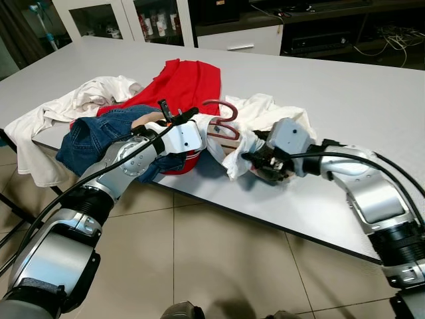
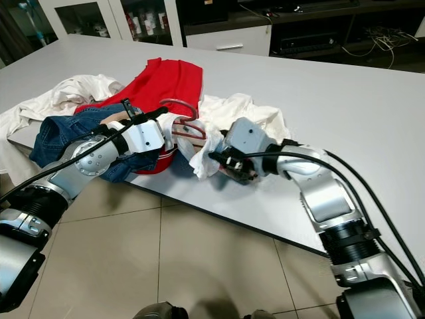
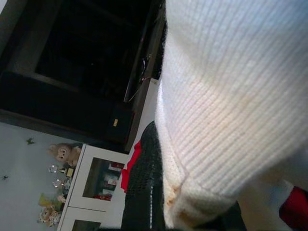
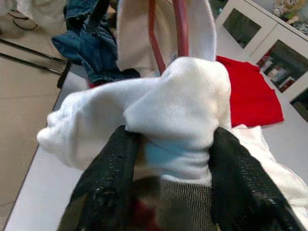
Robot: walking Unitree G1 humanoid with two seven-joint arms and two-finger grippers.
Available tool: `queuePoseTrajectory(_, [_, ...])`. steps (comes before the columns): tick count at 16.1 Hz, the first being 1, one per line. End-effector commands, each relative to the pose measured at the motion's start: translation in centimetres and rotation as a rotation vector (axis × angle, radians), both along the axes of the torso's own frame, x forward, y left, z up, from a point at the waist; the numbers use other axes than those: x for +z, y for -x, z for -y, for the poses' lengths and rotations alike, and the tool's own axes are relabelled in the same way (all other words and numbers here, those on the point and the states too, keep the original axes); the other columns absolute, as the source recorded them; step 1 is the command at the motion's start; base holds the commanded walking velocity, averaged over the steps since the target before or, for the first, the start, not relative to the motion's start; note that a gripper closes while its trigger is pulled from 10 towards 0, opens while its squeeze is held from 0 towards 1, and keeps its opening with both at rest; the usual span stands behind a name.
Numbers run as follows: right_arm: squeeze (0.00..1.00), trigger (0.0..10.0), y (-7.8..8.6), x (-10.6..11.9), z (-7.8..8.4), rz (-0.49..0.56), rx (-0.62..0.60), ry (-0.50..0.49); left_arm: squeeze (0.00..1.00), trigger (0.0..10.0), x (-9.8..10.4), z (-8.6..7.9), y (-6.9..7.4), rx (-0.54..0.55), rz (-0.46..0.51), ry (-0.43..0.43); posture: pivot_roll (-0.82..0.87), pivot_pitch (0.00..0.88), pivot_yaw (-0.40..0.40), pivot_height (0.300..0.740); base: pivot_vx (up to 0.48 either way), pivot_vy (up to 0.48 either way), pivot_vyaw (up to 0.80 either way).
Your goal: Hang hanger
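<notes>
A dark red hanger (image 1: 228,114) lies partly inside a white garment (image 1: 269,111) on the grey table (image 1: 345,93); its hook sticks out toward the red shirt. My right gripper (image 1: 256,159) is shut on a bunched fold of that garment near the table's front edge. In the right wrist view the fold (image 4: 173,96) sits between the two black fingers (image 4: 110,173), with the hanger's (image 4: 182,29) bars just beyond. My left gripper (image 1: 207,129) is pushed into the garment's other side beside the hanger. White knit fabric (image 3: 231,96) presses close against it in the left wrist view.
A red shirt (image 1: 189,80), blue jeans (image 1: 93,136) and another white shirt (image 1: 80,100) are piled on the table's left part. The table's front edge (image 1: 292,229) runs just below my right gripper. Tiled floor (image 1: 219,259) lies below, cabinets (image 1: 113,16) stand behind.
</notes>
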State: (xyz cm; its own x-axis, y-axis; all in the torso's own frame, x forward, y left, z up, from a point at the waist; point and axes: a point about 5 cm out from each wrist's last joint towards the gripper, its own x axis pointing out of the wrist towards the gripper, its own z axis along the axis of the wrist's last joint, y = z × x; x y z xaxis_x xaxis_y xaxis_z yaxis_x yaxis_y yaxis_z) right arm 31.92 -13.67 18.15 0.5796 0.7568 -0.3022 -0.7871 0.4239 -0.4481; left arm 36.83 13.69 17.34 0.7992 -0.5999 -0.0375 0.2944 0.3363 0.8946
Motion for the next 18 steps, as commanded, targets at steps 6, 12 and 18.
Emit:
queuePoseTrajectory(6, [0.0, 0.0, -0.5, -0.15, -0.35, -0.003, -0.001, 0.033, 0.0, 1.9, 0.84, 0.59, -0.18, -0.02, 0.04, -0.005, -0.11, 0.0, 0.124, 0.74, 0.0, 0.0, 0.0])
queuePoseTrajectory(12, [0.0, 0.0, -0.62, -0.62, -1.22, -0.01, -0.041, -0.011, 0.0, 4.5, 0.81, 1.05, -0.04, -0.039, 0.037, 0.034, -0.11, 0.0, 0.122, 0.74, 0.0, 0.0, 0.0])
queuePoseTrajectory(18, [0.0, 0.0, -0.78, -0.48, -0.72, 0.003, -0.064, -0.013, 0.0, 5.6, 0.85, 1.02, 0.05, -0.054, 0.039, 0.02, -0.12, 0.0, 0.12, 0.74, 0.0, 0.0, 0.0])
